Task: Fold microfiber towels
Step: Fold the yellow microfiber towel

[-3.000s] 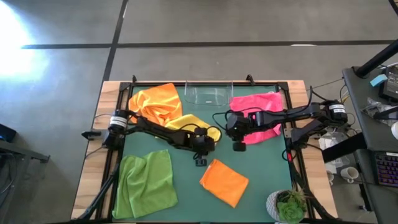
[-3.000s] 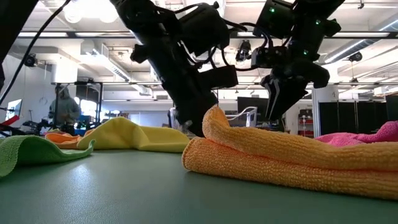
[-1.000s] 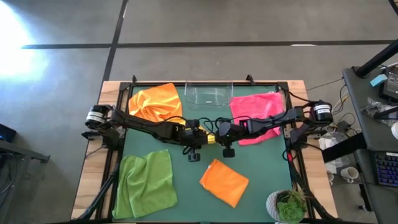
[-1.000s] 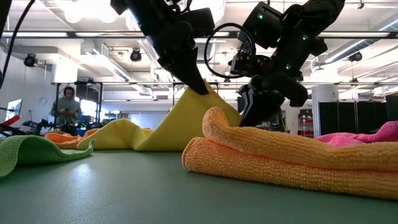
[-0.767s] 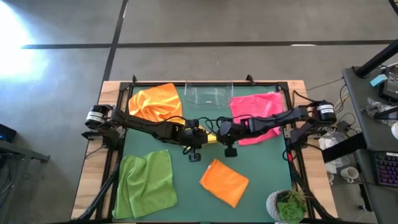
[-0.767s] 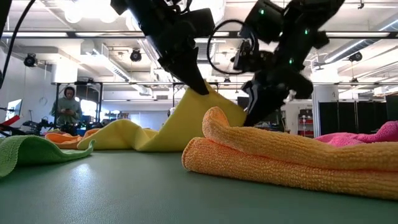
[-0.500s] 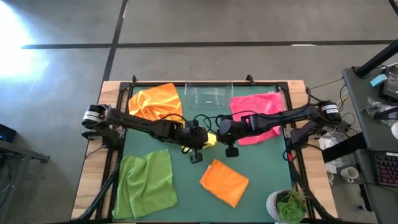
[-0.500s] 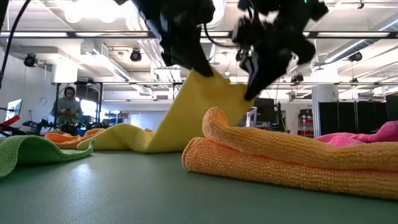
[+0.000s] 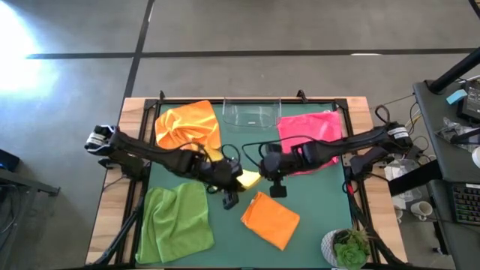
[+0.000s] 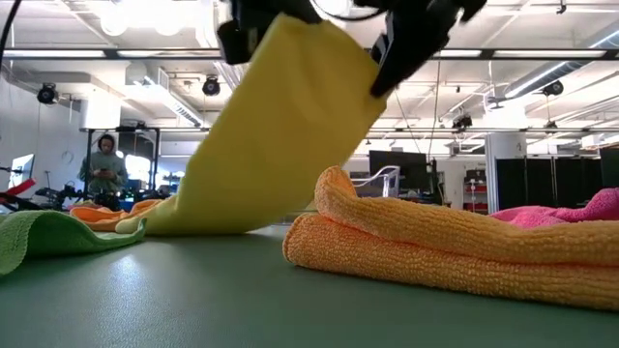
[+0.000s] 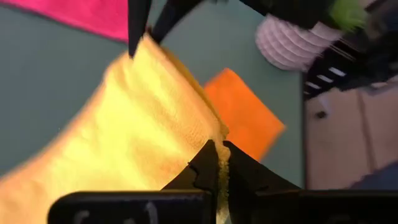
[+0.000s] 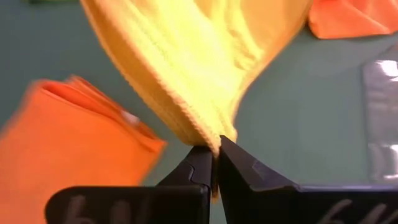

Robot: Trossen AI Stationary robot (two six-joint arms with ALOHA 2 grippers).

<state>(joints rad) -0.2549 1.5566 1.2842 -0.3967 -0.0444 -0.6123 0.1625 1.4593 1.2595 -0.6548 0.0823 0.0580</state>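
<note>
Mid-fold, you have the soft yellow microfiber towel (image 10: 280, 126) lifted over the green table (image 9: 315, 202), centre, lower edge trailing on it. Left end effector (image 11: 217, 163) pinches one top corner shut; right end effector (image 12: 215, 152) pinches the other. Next, likely: carry both corners across evenly, lay them down.

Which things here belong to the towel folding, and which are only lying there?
Belong to the job:
- yellow towel, pinched by the left gripper and the right gripper, both shut on it
- folded orange towel
- crumpled orange towel
- pink towel
- green towel

Just lying about:
- clear plastic bin
- potted plant
</note>
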